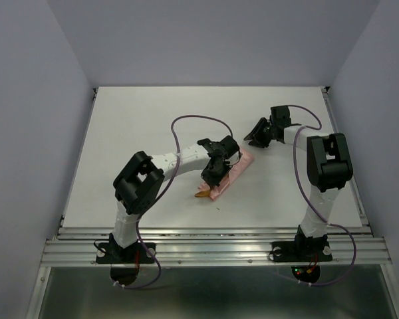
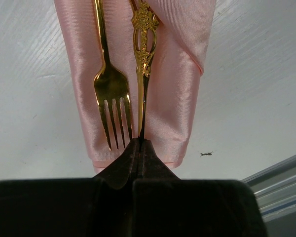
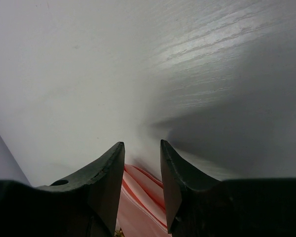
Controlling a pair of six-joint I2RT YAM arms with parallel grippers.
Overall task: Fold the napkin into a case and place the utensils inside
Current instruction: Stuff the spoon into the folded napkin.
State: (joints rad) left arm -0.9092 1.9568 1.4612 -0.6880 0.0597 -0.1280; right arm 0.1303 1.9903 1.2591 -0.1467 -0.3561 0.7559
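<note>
Left wrist view: left gripper [image 2: 139,144] clamped tight on the thin end of a slender gold-coloured metal utensil with an ornate handle [image 2: 145,44]; what head it carries, cannot tell.
Second piece: shiny gold-coloured metal fork [image 2: 112,86] lies loose just beside the held one, tines toward the claw, both on the cloth.
Case: salmon-pink satin napkin folded into a narrow layered strip [image 2: 172,98], slanted near mid-table, with a diagonal flap on its right side. Whether the handles sit under a layer runs out of frame.
Other claw: right gripper [image 3: 142,144] has its jaws apart with nothing between them; it hovers near the strip's far end, whose layered edge shows just below.
Step (my reading): folding looks done; loading the utensils is the step in hand.
Next move calls for: a low, straight push along the strip's length so the satin does not bunch, then release once seated. The right claw could pin the far end.
Edges: strip's near hem sits right at the left fingertips; aluminium rail [image 2: 281,182] lies close on that view's right.
Room: white table [image 1: 146,119] opens out far and left; side walls well apart.
</note>
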